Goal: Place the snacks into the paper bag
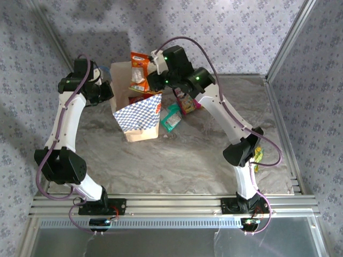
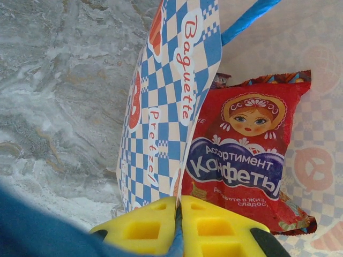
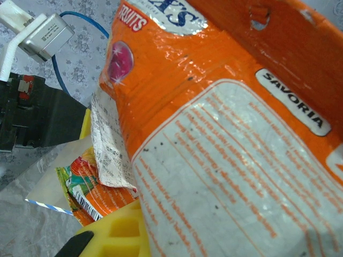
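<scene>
Hanging over the paper bag (image 1: 140,120) by the far edge of the table (image 1: 193,160), the right gripper (image 1: 151,80) clamps an orange packet (image 1: 140,72), the left gripper (image 2: 179,227) seemingly pinches the bag's rim, and a teal packet (image 1: 171,119) and a magenta packet (image 1: 187,103) lie just beside it.

The left arm (image 1: 65,116) and the right arm (image 1: 224,110) share one build: smooth white links between chunky black joint housings, with small green lights (image 1: 197,77) glowing on the right one. A purple cable (image 1: 185,38) trails along each. The bases (image 1: 102,206) are black. The fingers (image 2: 161,213) are bright yellow plastic with square recesses.
</scene>
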You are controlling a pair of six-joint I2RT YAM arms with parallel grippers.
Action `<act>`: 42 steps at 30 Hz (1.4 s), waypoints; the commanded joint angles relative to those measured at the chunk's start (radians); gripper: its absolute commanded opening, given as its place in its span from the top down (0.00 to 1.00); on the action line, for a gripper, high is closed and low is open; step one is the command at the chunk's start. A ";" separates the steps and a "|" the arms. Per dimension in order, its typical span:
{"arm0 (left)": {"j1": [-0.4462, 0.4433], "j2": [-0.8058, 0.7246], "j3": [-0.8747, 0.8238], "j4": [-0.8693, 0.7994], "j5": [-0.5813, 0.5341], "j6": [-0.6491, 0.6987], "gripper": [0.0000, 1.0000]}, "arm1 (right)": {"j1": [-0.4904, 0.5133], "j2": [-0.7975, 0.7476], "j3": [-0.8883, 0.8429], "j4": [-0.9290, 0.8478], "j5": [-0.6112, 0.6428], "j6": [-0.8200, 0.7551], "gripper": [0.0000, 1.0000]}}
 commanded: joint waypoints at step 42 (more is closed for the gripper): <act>0.020 -0.035 -0.025 -0.015 0.036 0.020 0.92 | 0.028 0.226 0.182 0.098 -0.090 0.063 1.00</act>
